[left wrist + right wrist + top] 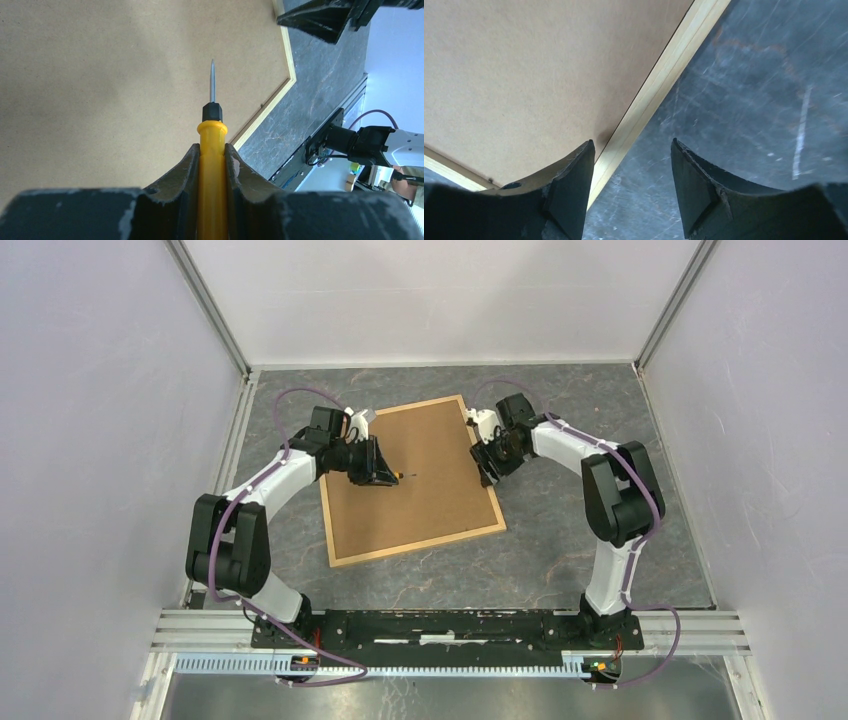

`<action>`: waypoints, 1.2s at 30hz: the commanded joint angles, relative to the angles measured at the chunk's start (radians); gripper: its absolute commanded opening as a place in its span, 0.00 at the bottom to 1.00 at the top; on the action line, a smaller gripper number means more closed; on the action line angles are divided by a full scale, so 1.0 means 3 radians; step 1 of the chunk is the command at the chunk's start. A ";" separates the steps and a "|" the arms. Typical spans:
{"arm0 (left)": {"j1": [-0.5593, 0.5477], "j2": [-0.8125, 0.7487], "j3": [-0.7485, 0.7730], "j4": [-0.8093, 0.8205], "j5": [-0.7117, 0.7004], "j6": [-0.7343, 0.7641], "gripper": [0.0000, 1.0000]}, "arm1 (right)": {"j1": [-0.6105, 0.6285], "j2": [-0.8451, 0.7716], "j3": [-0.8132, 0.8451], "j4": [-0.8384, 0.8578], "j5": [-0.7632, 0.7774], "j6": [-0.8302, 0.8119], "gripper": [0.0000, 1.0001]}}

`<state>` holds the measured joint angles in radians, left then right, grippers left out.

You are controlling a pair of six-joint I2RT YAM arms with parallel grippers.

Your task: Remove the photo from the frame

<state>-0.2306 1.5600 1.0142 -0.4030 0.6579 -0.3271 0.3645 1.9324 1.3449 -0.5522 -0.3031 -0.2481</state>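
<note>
The frame [412,480] lies face down on the table, its brown fibreboard back up inside a narrow light-wood rim. The photo is hidden under the backing. My left gripper [385,476] is shut on a yellow-handled screwdriver [212,150], its metal tip [212,80] pointing over the board's middle. My right gripper [489,472] is open and empty, straddling the frame's right rim [659,85]: one finger [569,185] over the board, the other [696,190] over the table.
The dark grey marbled table [580,570] is walled by pale panels on three sides. A metal rail [450,625] with the arm bases runs along the near edge. The right gripper shows in the left wrist view [325,17] at the top.
</note>
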 commanded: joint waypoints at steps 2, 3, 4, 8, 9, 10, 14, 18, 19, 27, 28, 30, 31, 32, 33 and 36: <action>0.0011 -0.0036 0.0153 0.0040 0.0094 0.0313 0.02 | 0.0049 -0.0082 -0.0250 0.0191 0.0034 0.0428 0.59; 0.0014 -0.0037 0.0158 0.0036 0.0086 0.0318 0.02 | 0.0074 -0.0090 -0.0323 0.0197 0.0125 0.0436 0.57; 0.0012 -0.0041 0.0158 0.0030 0.0081 0.0318 0.02 | 0.0088 -0.0097 -0.0390 0.0204 0.0210 0.0443 0.55; 0.0012 -0.0063 0.0130 0.0022 0.0049 0.0323 0.02 | 0.0114 -0.0071 -0.0557 0.0217 0.0508 0.0380 0.43; 0.0012 -0.0071 0.0125 0.0016 0.0049 0.0325 0.02 | 0.0113 -0.0049 -0.0570 0.0204 0.0540 0.0331 0.38; 0.0009 -0.0075 0.0122 0.0014 0.0033 0.0323 0.02 | 0.0111 -0.0029 -0.0572 0.0186 0.0558 0.0246 0.32; 0.0017 -0.0081 0.0132 0.0000 0.0036 0.0328 0.02 | 0.0069 0.0056 -0.0473 0.0123 0.0631 -0.0355 0.11; 0.0012 -0.0092 0.0125 -0.0011 0.0060 0.0349 0.02 | -0.0023 0.0234 -0.0175 0.0070 0.0478 -0.1223 0.00; 0.0017 -0.0086 0.0134 -0.0024 0.0061 0.0358 0.02 | -0.0027 0.0305 -0.0023 0.0021 0.0463 -0.1440 0.00; 0.0007 -0.0078 0.0178 -0.0078 0.0180 0.0395 0.02 | 0.0041 0.0863 0.1172 -0.0284 -0.0036 -0.2417 0.00; -0.0003 -0.0069 0.0178 -0.0077 0.0199 0.0395 0.02 | 0.0071 0.0915 0.1288 -0.0286 -0.0084 -0.2497 0.00; -0.0027 -0.0044 0.0187 -0.0076 0.0250 0.0390 0.02 | 0.0158 0.0979 0.1465 -0.0304 -0.0226 -0.2684 0.00; -0.0043 -0.0024 0.0193 -0.0079 0.0270 0.0382 0.02 | 0.0200 0.0983 0.1506 -0.0265 -0.0288 -0.2726 0.00; -0.0067 -0.0013 0.0197 -0.0080 0.0274 0.0373 0.02 | 0.0246 0.0971 0.1512 -0.0198 -0.0339 -0.2747 0.00; -0.0086 0.0006 0.0206 -0.0082 0.0278 0.0361 0.02 | 0.0285 0.0952 0.1506 -0.0121 -0.0372 -0.2755 0.00; -0.0143 0.0053 0.0229 -0.0078 0.0281 0.0331 0.02 | 0.0374 0.0877 0.1485 0.0166 -0.0357 -0.2554 0.04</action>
<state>-0.2501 1.5623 1.0378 -0.4259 0.6994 -0.2665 0.4210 2.2223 1.7523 -0.5819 -0.3111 -0.9668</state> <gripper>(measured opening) 0.268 0.048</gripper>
